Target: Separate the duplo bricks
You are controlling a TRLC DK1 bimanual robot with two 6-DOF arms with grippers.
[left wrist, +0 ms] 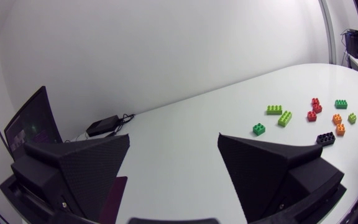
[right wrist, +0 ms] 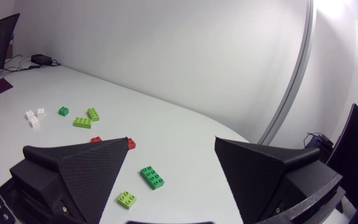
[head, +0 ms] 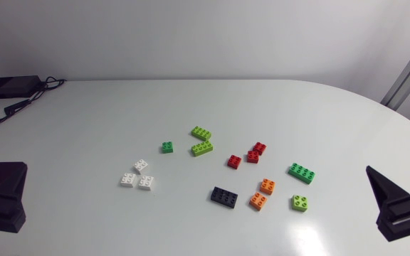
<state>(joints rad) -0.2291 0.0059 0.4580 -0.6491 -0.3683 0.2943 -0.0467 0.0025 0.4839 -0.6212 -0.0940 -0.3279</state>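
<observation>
Lying scattered on the worktop [head: 119,114]: bricks [head: 202,148], well ahead.
Left end effector [left wrist: 174,140] and right end effector [right wrist: 171,142] both gape wide.

Fourteen duplo bricks [head: 202,148] in all: three white bricks [head: 141,166] [head: 127,180] [head: 146,183], three red bricks [head: 234,161] [head: 253,156] [head: 260,148], three lime green bricks [head: 201,132] [head: 202,148] [head: 300,203], two darker green bricks [head: 167,147] [head: 301,172], one small and one long, two orange bricks [head: 267,186] [head: 258,201], and one black brick [head: 224,196]

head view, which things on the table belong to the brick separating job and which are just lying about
Job: white bricks, green bricks, lime bricks, red bricks, orange bricks, black brick.
Lying about: black box and its cables.
</observation>
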